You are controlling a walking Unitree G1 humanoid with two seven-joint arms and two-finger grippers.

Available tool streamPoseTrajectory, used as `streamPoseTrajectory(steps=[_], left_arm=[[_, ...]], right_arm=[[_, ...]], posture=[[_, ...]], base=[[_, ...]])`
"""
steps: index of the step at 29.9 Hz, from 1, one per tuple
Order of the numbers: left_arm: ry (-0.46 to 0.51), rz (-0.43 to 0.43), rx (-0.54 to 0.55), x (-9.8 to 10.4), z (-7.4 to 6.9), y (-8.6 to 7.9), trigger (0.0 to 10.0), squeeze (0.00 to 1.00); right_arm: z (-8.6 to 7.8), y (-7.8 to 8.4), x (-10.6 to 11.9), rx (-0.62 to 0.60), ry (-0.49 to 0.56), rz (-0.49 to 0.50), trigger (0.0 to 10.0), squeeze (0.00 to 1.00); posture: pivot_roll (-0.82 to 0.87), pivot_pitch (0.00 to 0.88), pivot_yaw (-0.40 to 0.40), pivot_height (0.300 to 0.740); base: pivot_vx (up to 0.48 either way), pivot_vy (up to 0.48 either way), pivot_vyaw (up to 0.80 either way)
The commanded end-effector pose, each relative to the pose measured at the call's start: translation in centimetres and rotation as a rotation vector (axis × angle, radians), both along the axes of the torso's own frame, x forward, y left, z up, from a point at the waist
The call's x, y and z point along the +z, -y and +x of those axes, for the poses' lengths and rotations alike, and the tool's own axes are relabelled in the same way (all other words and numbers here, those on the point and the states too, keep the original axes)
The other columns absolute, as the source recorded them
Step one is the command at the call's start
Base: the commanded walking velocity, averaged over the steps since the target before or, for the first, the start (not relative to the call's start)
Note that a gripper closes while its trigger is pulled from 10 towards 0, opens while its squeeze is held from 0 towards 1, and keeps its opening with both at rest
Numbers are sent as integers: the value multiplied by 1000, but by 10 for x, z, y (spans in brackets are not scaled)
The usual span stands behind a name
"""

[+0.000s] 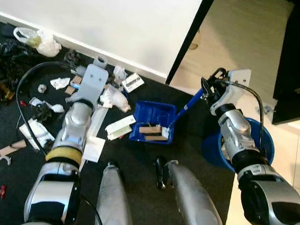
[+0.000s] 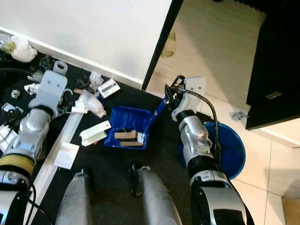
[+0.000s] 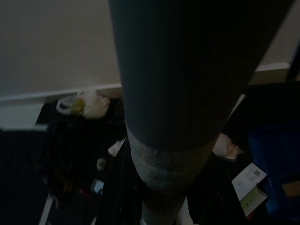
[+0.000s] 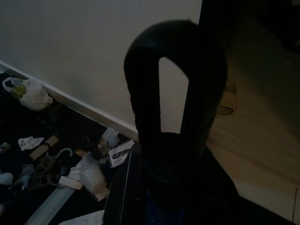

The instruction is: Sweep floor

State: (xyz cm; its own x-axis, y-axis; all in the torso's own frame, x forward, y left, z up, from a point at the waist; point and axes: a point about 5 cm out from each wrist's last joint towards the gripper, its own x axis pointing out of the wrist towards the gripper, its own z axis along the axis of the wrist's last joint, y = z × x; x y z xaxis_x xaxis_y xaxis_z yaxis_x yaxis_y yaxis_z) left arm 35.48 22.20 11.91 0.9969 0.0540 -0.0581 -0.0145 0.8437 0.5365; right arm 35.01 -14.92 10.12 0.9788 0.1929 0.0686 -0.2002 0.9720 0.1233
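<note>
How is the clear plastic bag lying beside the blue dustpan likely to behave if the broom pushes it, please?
The clear plastic bag looks crumpled and thin, so it would probably deform and slide rather than roll. It seems light, so it may ride up over the blue dustpan's lip or catch on the dark carpet. Its knotted end could snag nearby scraps.

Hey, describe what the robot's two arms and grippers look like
Both arms are glossy silver with black joint sections. The left arm has a yellow band at the forearm, a black cable looping beside it and a pale grey wrist plate. The right arm carries a white wrist block, a black cable arching over it, and black fingers.
</note>
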Motion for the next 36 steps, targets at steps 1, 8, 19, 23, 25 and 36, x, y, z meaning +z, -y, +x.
streamPoseTrajectory(steps=[1,8,19,23,25,36], left_arm=[[-24,-38,16,-16,-5,8,10000,0],[-42,-258,80,-33,-6,32,10000,0],[15,-616,-111,7,20,130,10000,0],[-15,-669,-244,22,22,165,10000,0],[-28,-701,-369,35,20,193,10000,0],[9,-780,-633,69,13,233,10000,0]], right_arm=[[-25,-6,-52,36,-232,13,10000,0],[-25,-8,-52,48,-230,11,10000,0],[-26,-8,-52,56,-230,6,10000,0],[-26,-9,-52,57,-230,7,10000,0],[-27,-9,-53,58,-230,8,10000,0],[-27,-7,-53,53,-232,5,10000,0]], posture=[[8,360,-125,740],[0,366,-120,740],[3,367,-120,740],[3,364,-115,740],[1,360,-111,740],[2,352,-113,740]], base=[[0,0,0],[0,0,0],[0,0,0],[0,0,0],[0,0,0],[0,0,0]])
